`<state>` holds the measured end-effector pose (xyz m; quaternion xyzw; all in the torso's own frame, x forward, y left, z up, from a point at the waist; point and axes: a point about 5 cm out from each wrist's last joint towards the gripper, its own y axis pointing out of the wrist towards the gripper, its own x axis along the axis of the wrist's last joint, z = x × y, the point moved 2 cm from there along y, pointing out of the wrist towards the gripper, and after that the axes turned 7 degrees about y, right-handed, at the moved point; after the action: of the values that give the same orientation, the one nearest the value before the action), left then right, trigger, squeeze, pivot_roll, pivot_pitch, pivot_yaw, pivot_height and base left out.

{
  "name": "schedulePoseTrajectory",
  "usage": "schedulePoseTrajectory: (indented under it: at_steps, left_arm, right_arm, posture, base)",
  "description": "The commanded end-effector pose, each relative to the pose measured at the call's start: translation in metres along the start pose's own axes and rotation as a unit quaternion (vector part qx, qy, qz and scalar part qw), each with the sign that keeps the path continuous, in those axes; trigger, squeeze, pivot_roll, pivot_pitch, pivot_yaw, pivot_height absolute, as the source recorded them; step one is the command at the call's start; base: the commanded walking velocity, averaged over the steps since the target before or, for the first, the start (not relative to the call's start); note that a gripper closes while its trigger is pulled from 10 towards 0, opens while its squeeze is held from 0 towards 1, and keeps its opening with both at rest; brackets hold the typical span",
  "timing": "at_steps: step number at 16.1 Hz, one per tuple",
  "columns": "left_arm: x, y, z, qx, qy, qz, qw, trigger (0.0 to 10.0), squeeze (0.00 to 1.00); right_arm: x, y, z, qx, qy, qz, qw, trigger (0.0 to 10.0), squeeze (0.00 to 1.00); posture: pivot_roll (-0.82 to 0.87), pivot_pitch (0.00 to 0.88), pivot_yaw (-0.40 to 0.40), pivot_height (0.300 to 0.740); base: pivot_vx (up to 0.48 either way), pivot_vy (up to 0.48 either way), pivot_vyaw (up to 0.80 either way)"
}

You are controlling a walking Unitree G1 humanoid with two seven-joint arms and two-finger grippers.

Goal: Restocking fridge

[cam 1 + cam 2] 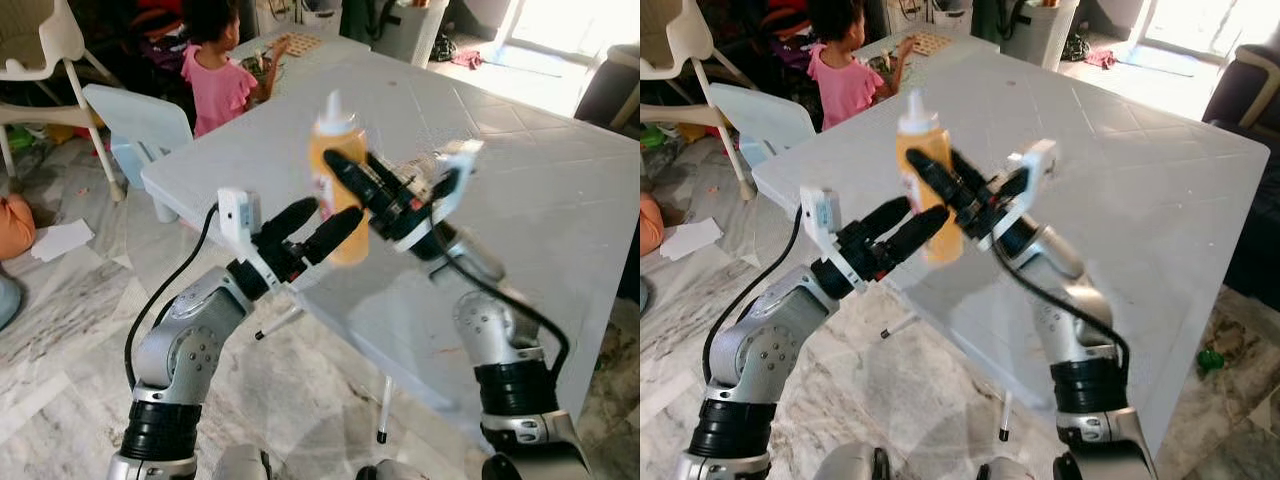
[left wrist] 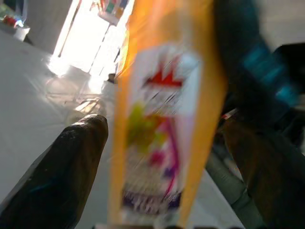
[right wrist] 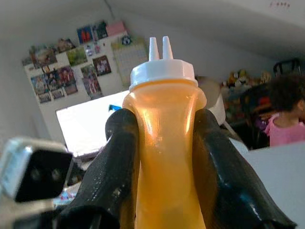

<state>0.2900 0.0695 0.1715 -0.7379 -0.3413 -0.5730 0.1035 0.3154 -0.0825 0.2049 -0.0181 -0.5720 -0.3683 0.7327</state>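
While the orange squeeze bottle point(image 1: 923, 175) hangs upright in the air above the near edge of the white table point(image 1: 1140, 170), the right gripper point(image 1: 940, 175) clamps it about the narrow waist just under the white twin-nozzle cap point(image 3: 159, 67), one finger point(image 3: 119, 162) on each side and both touching the plastic; the left gripper point(image 1: 908, 222) sits lower, against the labelled body, its jaws spread narrowly on either side of the bottle, though whether they bear on it cannot be told. Judged risks: the waist is smooth and tapers, so a light grip could let the bottle slide down through the fingers; soft walls may yield under pressure and force sauce out at the nozzles; if one gripper lets go before the other has firm hold, the bottle would drop onto the table edge or the marble floor point(image 1: 70, 320); a child in a pink top point(image 1: 222, 85) sits at the far corner, well apart from both arms.
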Motion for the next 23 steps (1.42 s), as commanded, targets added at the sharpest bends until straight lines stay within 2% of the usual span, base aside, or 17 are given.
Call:
schedulePoseTrajectory:
  at_steps: [1, 3, 5, 6, 7, 8, 11, 15, 17, 19, 20, 21, 23]
  left_arm:
    - [0.006, 0.002, -0.005, -0.017, 0.023, -0.002, 1.0, 10.0, 0.0]
    - [0.004, 0.003, -0.01, -0.03, 0.03, 0.004, 0.999, 10.0, 0.0]
    - [-0.009, 0.003, -0.018, -0.053, 0.04, 0.024, 0.998, 10.0, 0.0]
    - [-0.012, 0.003, -0.019, -0.059, 0.046, 0.031, 0.997, 8.2, 0.0]
    - [-0.023, 0.0, -0.019, -0.067, 0.072, 0.06, 0.993, 8.8, 0.0]
    - [-0.029, -0.003, -0.017, -0.065, 0.076, 0.072, 0.992, 10.0, 0.0]
    - [-0.037, -0.004, -0.012, -0.055, 0.091, 0.084, 0.991, 10.0, 0.0]
    - [-0.043, 0.008, 0.001, -0.011, 0.091, 0.079, 0.993, 10.0, 0.0]
    - [-0.042, 0.014, 0.005, -0.001, 0.077, 0.066, 0.995, 10.0, 0.0]
    - [-0.041, 0.02, 0.007, 0.002, 0.079, 0.061, 0.995, 10.0, 0.0]
    - [-0.04, 0.021, 0.007, -0.002, 0.076, 0.055, 0.996, 7.3, 0.0]
    - [-0.04, 0.022, 0.007, -0.005, 0.07, 0.051, 0.996, 0.0, 0.0]
    - [-0.042, 0.02, 0.007, -0.01, 0.076, 0.058, 0.995, 0.0, 0.0]
  right_arm:
    - [0.002, -0.001, -0.003, -0.006, -0.013, 0.001, 1.0, 10.0, 0.0]
    - [0.001, -0.001, -0.004, -0.009, -0.011, 0.0, 1.0, 10.0, 0.0]
    - [0.0, 0.001, -0.002, -0.009, -0.007, -0.002, 1.0, 10.0, 0.0]
    - [-0.001, 0.001, -0.002, -0.008, -0.007, -0.002, 1.0, 10.0, 0.0]
    - [0.0, 0.002, -0.002, -0.007, -0.008, -0.003, 1.0, 10.0, 0.0]
    - [0.001, 0.002, -0.002, -0.007, -0.007, -0.004, 1.0, 10.0, 0.0]
    - [0.003, 0.002, -0.002, -0.007, 0.004, -0.01, 1.0, 10.0, 0.0]
    - [0.0, 0.005, 0.005, 0.013, 0.027, -0.009, 0.999, 10.0, 0.0]
    - [-0.001, 0.005, 0.008, 0.02, 0.035, -0.008, 0.999, 10.0, 0.0]
    - [-0.003, 0.005, 0.01, 0.024, 0.04, -0.003, 0.999, 10.0, 0.0]
    - [-0.004, 0.005, 0.011, 0.025, 0.04, -0.002, 0.999, 10.0, 0.0]
    - [-0.005, 0.004, 0.011, 0.025, 0.037, 0.001, 0.999, 10.0, 0.0]
    - [-0.004, 0.003, 0.01, 0.023, 0.034, 0.003, 0.999, 10.0, 0.0]
  posture:
    - [0.04, 0.0, -0.001, 0.74]
    - [0.04, 0.0, -0.001, 0.74]
    - [0.04, 0.0, -0.002, 0.74]
    - [0.04, 0.0, -0.001, 0.74]
    - [0.04, 0.0, 0.0, 0.74]
    - [0.04, 0.0, 0.0, 0.74]
    - [0.04, 0.0, 0.001, 0.74]
    - [0.04, 0.0, -0.001, 0.74]
    - [0.04, 0.0, -0.001, 0.74]
    - [0.04, 0.0, -0.002, 0.74]
    - [0.03, 0.0, -0.001, 0.74]
    - [0.03, 0.0, -0.001, 0.74]
    - [0.03, 0.0, 0.0, 0.74]
  base:
    - [0.0, 0.0, 0.0]
    - [0.0, 0.0, 0.0]
    - [0.0, 0.0, 0.0]
    - [0.0, 0.0, 0.0]
    - [0.0, 0.0, 0.0]
    - [0.0, 0.0, 0.0]
    - [0.0, 0.0, 0.0]
    - [0.0, 0.0, 0.0]
    - [0.0, 0.0, 0.0]
    - [0.0, 0.0, 0.0]
    - [0.0, 0.0, 0.0]
    - [0.0, 0.0, 0.0]
    - [0.0, 0.0, 0.0]
